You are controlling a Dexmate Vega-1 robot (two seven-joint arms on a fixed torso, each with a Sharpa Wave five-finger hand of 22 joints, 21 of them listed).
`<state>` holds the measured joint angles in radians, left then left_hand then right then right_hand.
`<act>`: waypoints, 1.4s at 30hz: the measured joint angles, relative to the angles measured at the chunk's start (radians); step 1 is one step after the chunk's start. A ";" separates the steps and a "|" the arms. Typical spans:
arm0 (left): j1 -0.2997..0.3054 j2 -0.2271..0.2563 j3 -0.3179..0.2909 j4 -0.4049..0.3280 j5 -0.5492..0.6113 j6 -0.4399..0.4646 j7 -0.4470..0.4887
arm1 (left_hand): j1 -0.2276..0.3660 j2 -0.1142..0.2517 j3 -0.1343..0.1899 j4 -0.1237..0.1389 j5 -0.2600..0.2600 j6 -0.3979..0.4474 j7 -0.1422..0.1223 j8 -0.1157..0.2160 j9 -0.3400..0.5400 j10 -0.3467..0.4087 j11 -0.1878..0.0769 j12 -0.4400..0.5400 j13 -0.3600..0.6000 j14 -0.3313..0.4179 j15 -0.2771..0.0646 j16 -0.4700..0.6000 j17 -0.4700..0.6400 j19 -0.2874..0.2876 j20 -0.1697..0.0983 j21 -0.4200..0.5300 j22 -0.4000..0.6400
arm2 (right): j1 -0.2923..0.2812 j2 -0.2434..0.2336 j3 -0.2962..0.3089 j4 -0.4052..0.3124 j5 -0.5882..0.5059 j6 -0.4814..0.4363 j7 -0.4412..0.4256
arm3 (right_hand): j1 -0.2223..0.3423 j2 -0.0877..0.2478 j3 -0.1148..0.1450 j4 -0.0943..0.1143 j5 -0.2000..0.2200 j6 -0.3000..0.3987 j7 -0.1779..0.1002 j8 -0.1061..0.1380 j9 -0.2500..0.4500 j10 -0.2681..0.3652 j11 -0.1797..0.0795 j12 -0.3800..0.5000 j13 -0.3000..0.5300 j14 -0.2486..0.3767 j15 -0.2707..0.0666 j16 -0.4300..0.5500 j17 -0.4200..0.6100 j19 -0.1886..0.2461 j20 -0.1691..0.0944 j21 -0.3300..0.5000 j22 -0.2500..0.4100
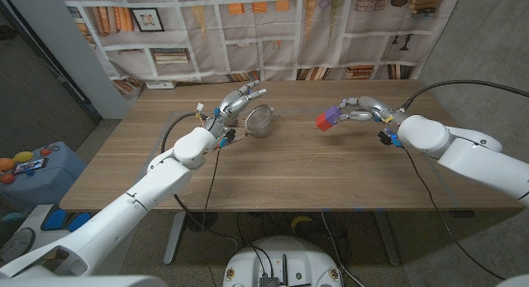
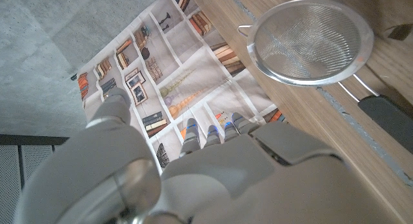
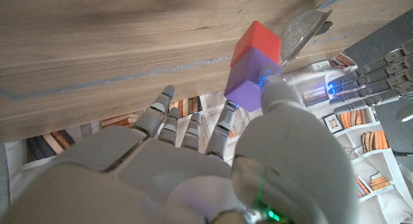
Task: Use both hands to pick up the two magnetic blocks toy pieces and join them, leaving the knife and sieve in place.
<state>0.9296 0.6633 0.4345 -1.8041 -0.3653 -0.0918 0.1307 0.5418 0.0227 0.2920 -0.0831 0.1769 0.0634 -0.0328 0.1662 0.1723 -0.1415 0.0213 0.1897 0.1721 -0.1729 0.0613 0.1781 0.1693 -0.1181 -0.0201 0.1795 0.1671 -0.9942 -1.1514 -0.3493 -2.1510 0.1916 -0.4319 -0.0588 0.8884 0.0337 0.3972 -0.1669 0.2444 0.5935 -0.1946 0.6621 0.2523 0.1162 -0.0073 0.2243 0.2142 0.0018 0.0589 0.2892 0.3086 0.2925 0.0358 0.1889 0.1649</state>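
1. Wooden table (image 1: 273, 175) fills the head view, with a backdrop printed with bookshelves hanging behind it.
2. Red block (image 1: 321, 121) and purple block (image 1: 331, 115) are already stuck together as one piece, lifted above the table on the robot's right side.
3. Right hand (image 1: 351, 110) holds the joined pair between thumb and fingers, the red end pointing toward the table's middle. In the right wrist view the thumb presses against the purple block (image 3: 248, 82), with the red block (image 3: 255, 42) beyond it.
4. Left hand (image 1: 240, 100) hovers near the table's far side with its fingers spread and nothing in them, so it seems to have let go after the join.
5. Metal sieve (image 1: 259, 120) lies just beside the left hand, untouched.
6. I cannot make out the knife.
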 measured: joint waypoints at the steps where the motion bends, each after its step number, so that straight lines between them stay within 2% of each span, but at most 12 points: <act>1: 0.005 0.000 -0.004 0.002 -0.002 -0.003 0.008 | -0.013 0.004 -0.001 0.007 0.000 -0.009 -0.009 0.000 0.000 0.002 -0.006 0.000 0.000 0.001 -0.008 0.000 0.001 0.000 0.000 0.000 0.000 | 0.017 -0.003 -0.014 -0.009 -0.017 -0.019 0.007 | 0.000 0.000 0.000 0.000 0.000 0.000 0.000 0.000 0.000 0.000 0.000 0.000 0.000 0.000 0.000 0.000 0.000 0.000 0.000 0.000 0.000; 5: 0.020 0.001 -0.015 0.008 -0.005 -0.004 0.019 | -0.042 0.012 -0.006 0.014 0.000 -0.027 -0.027 0.000 0.000 0.007 -0.034 0.000 0.000 0.001 -0.033 0.000 -0.002 -0.005 -0.005 0.000 0.000 | 0.042 -0.005 -0.037 -0.018 -0.066 -0.065 0.032 | 0.000 0.000 0.000 0.000 0.000 0.000 0.000 0.000 -0.003 0.000 0.000 0.000 0.000 0.004 -0.004 0.000 0.000 0.000 0.000 0.000 0.000; 7: 0.026 0.001 -0.020 0.010 -0.005 -0.004 0.019 | -0.046 0.015 -0.006 0.014 0.000 -0.030 -0.026 0.000 0.000 0.005 -0.045 0.000 0.000 0.001 -0.044 0.000 -0.002 -0.010 -0.010 0.000 0.000 | 0.042 -0.005 -0.037 -0.018 -0.091 -0.085 0.046 | 0.000 0.000 0.000 0.000 0.000 0.000 0.000 0.000 -0.003 0.000 0.000 0.000 0.000 0.004 -0.004 0.000 0.000 0.000 0.000 0.000 0.000; 8: 0.031 0.001 -0.024 0.011 -0.008 -0.004 0.035 | -0.053 0.017 -0.006 0.014 0.000 -0.038 -0.026 0.000 0.000 0.009 -0.048 0.000 0.000 0.001 -0.044 0.000 -0.002 -0.010 -0.010 0.000 0.000 | 0.079 -0.007 -0.070 -0.030 -0.102 -0.094 0.054 | 0.000 0.000 0.000 0.000 0.000 0.000 0.000 0.000 -0.004 0.000 0.000 0.000 0.000 0.004 -0.004 0.000 0.000 0.000 0.000 0.000 0.000; 9: 0.033 0.001 -0.025 0.011 -0.010 -0.004 0.042 | -0.055 0.017 -0.006 0.014 0.000 -0.040 -0.026 0.000 0.000 0.011 -0.050 0.000 0.000 0.000 -0.046 0.000 -0.002 -0.010 -0.010 0.000 0.000 | 0.091 -0.007 -0.081 -0.033 -0.108 -0.098 0.057 | 0.000 0.000 0.000 0.000 0.000 0.000 0.000 0.000 -0.004 0.000 0.000 0.000 0.000 0.004 -0.004 0.000 0.000 0.000 0.000 0.000 0.000; 11: 0.043 0.000 -0.033 0.015 -0.012 -0.004 0.052 | -0.062 0.024 -0.010 0.018 0.000 -0.040 -0.026 0.000 0.000 0.011 -0.050 0.000 0.000 0.001 -0.055 0.000 -0.002 -0.010 -0.011 0.001 0.000 | 0.108 -0.007 -0.096 -0.038 -0.135 -0.117 0.075 | 0.000 0.000 0.000 0.000 -0.001 0.000 0.000 0.000 -0.005 0.000 0.000 0.000 0.000 0.004 -0.004 0.000 0.000 0.000 0.000 0.000 0.000; 13: 0.051 -0.001 -0.039 0.017 -0.015 -0.004 0.065 | -0.066 0.028 -0.010 0.018 0.000 -0.045 -0.022 0.000 0.000 0.016 -0.055 0.000 0.000 0.001 -0.055 0.000 -0.002 -0.003 -0.018 0.007 0.000 | 0.131 -0.005 -0.117 -0.040 -0.158 -0.131 0.089 | 0.000 0.000 0.000 -0.001 -0.001 0.000 0.000 0.000 -0.005 0.000 0.000 0.000 0.000 0.004 -0.004 0.000 0.000 0.000 0.000 0.000 0.000; 18: 0.064 -0.004 -0.048 0.023 -0.021 -0.009 0.088 | -0.077 0.029 -0.010 0.018 0.000 -0.046 -0.021 0.004 0.000 0.022 -0.061 0.000 0.000 0.001 -0.055 0.000 -0.002 0.006 -0.016 0.007 0.000 | 0.168 0.002 -0.152 -0.044 -0.193 -0.149 0.114 | 0.000 0.000 -0.003 -0.003 -0.001 0.000 0.000 0.000 -0.005 0.000 0.000 0.000 0.000 0.004 -0.004 0.000 0.000 0.006 -0.006 0.000 0.000; 28: 0.101 -0.020 -0.079 0.049 -0.034 -0.037 0.128 | -0.090 0.042 -0.010 0.018 0.001 -0.038 -0.013 0.012 0.000 0.035 -0.052 0.000 0.000 0.005 -0.062 0.000 -0.002 0.026 -0.014 0.013 0.000 | 0.255 0.026 -0.238 -0.046 -0.333 -0.226 0.222 | 0.000 0.000 -0.007 0.001 -0.001 0.000 0.000 0.000 -0.009 0.000 0.000 0.000 0.000 0.009 -0.009 0.000 0.000 0.006 -0.006 0.000 0.000; 35: 0.116 -0.036 -0.090 0.080 -0.044 -0.074 0.141 | -0.104 0.055 -0.010 0.018 0.005 -0.033 -0.008 0.014 0.000 0.045 -0.062 0.007 0.000 0.011 -0.067 0.000 -0.002 0.031 -0.012 0.014 0.000 | 0.315 0.049 -0.310 -0.042 -0.443 -0.268 0.301 | 0.000 0.000 -0.007 0.001 -0.002 0.000 0.000 0.000 -0.009 0.000 0.000 0.000 0.000 0.009 -0.009 0.000 0.000 0.006 -0.006 0.000 0.000; 37: 0.116 -0.036 -0.090 0.080 -0.046 -0.083 0.144 | -0.103 0.055 -0.010 0.018 0.005 -0.026 -0.001 0.015 0.000 0.048 -0.066 0.007 0.000 0.020 -0.066 0.000 -0.002 0.038 -0.016 0.014 0.000 | 0.329 0.055 -0.327 -0.039 -0.445 -0.268 0.303 | 0.000 0.000 -0.011 0.005 -0.002 0.000 0.000 0.000 -0.009 0.000 0.000 0.000 0.000 0.009 -0.009 0.000 0.000 0.006 -0.006 0.000 0.000; 42: 0.124 -0.046 -0.098 0.100 -0.052 -0.097 0.145 | -0.109 0.061 -0.010 0.018 0.005 -0.011 0.002 0.015 0.000 0.060 -0.069 0.007 0.000 0.025 -0.070 0.000 -0.002 0.042 -0.012 0.014 0.000 | 0.358 0.072 -0.365 -0.031 -0.539 -0.295 0.376 | 0.000 0.000 -0.011 0.005 -0.002 0.000 0.000 0.000 -0.010 0.000 0.000 -0.001 0.000 0.009 -0.009 0.000 0.000 0.006 -0.006 0.000 0.000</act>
<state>1.0532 0.6177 0.3369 -1.7045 -0.4177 -0.1887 0.2757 0.4329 0.0833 0.2818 -0.0650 0.1816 0.0522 -0.0304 0.1817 0.1725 -0.0819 -0.0479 0.1966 0.1724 -0.1477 -0.0091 0.1781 0.1677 -0.0761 -0.0320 0.1937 0.1673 -0.6364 -1.0799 -0.7138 -2.1820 -0.3474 -0.7265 0.3177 0.8883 0.0339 0.3860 -0.1615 0.2427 0.5935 -0.1946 0.6622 0.2426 0.1161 -0.0073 0.2229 0.2142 0.0110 0.0498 0.2892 0.3085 0.2982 0.0302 0.1889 0.1649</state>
